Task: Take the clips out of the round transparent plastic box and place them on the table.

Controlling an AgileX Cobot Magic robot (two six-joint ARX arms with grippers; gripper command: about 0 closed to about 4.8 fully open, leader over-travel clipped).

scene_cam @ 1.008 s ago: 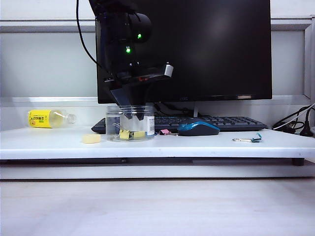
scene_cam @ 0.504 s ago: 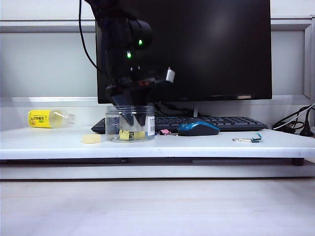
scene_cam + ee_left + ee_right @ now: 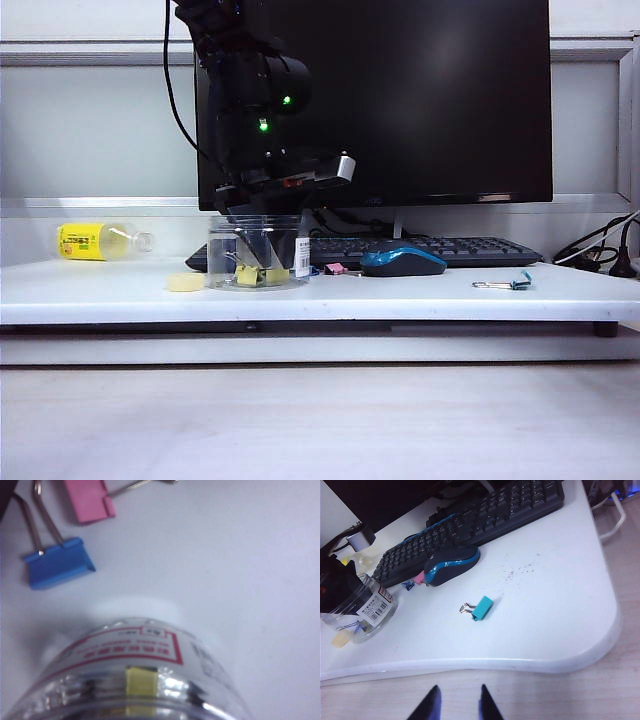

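The round transparent plastic box (image 3: pixel 256 254) stands on the table (image 3: pixel 400 298) in front of the monitor. My left gripper (image 3: pixel 258 250) reaches down into it from above; its dark fingers are blurred behind the clear wall, so their spread is unreadable. Yellow clips (image 3: pixel 262 275) lie on the box's floor, and one yellow clip (image 3: pixel 141 681) shows through the labelled wall (image 3: pixel 130 650) in the left wrist view. A pink clip (image 3: pixel 90 500) and a blue clip (image 3: pixel 57 567) lie on the table just beyond the box. My right gripper (image 3: pixel 460 705) hovers open and empty off the table's front edge.
A blue-and-black mouse (image 3: pixel 402 260) and keyboard (image 3: pixel 450 248) sit right of the box, below the monitor (image 3: pixel 420 100). A teal clip with long handles (image 3: pixel 517 283) lies far right. A pale yellow disc (image 3: pixel 186 283) and a yellow-labelled bottle (image 3: pixel 100 240) lie to the left.
My left gripper has sunk a little deeper into the box, and the box has slid slightly to the left. The right gripper has not moved.
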